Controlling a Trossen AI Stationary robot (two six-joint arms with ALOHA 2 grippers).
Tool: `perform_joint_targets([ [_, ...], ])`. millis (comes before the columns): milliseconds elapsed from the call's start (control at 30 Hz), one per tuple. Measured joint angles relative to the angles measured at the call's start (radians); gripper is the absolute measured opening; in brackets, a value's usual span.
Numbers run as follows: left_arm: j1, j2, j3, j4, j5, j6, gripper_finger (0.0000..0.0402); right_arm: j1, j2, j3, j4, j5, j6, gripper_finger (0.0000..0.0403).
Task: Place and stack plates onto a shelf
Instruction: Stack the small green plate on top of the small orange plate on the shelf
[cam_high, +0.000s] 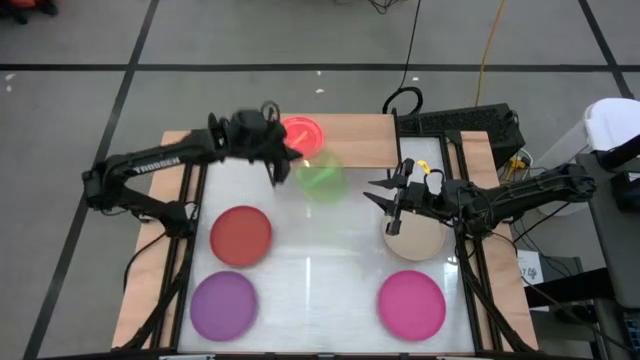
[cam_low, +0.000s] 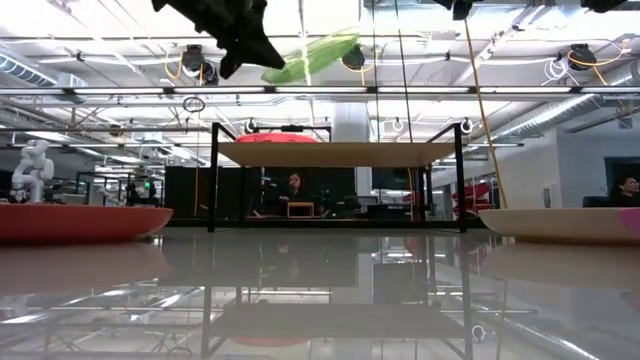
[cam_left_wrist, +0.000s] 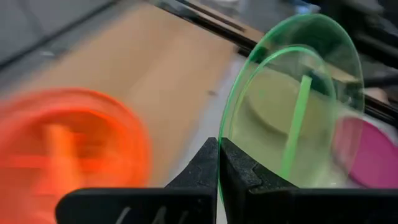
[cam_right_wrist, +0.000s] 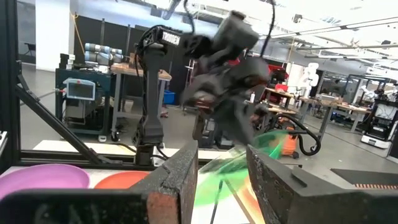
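**Green plate pinched above the table**

The left gripper (cam_high: 283, 160), upper centre of the high view, has its fingers clamped on the rim of the translucent green plate (cam_high: 322, 178), held aloft beside the shelf (cam_high: 350, 135); "TROSSEN" reads on its arm; the low view shows the plate tilted; the right gripper (cam_high: 388, 200) hovers spread over the beige plate (cam_high: 420, 240), holding nothing.

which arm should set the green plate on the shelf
Left. The left pincer is shut on the translucent green round plate, held in the air by the light-wood shelf. The right pincer is open over the beige plate.
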Motion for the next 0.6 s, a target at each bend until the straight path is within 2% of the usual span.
perform_joint_targets([
  [267, 0.183, 0.06, 0.183, -0.164, -0.054, 0.091, 0.0003, 0.0, 0.0, 0.0, 0.0, 0.002, 0.002, 0.0118],
  [433, 0.294, 0.111, 0.192, -0.204, -0.083, 0.113, 0.0003, 0.0, 0.0, 0.0, 0.0, 0.002, 0.002, 0.0118],
  [600, 0.361, 0.166, 0.193, -0.223, -0.083, 0.11, 0.0003, 0.0, 0.0, 0.0, -0.001, 0.002, 0.001, 0.0118],
])
